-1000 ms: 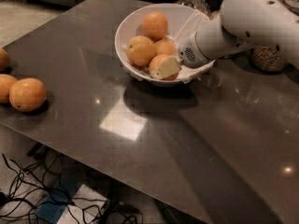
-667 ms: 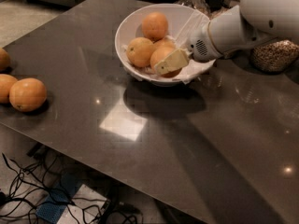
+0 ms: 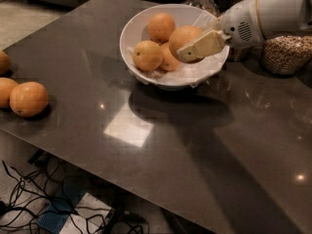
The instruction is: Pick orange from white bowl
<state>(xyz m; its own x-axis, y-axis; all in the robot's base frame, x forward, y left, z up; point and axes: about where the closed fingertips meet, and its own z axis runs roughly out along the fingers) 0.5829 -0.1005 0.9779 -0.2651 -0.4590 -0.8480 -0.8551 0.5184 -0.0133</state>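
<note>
Oranges (image 3: 28,98) sat loose on the table (image 3: 195,150) at its near left edge, well apart from the white bowl (image 3: 161,83), where three more fruits (image 3: 147,55) lay on the paper liner. The orange (image 3: 183,32), low among them a second before, had risen to about rim height over the bowl's right side with the gripper (image 3: 191,44) closed around it. The grasp apparently held, and only lifting clear remained. Beyond stood a jar of grains (image 3: 285,55).
</note>
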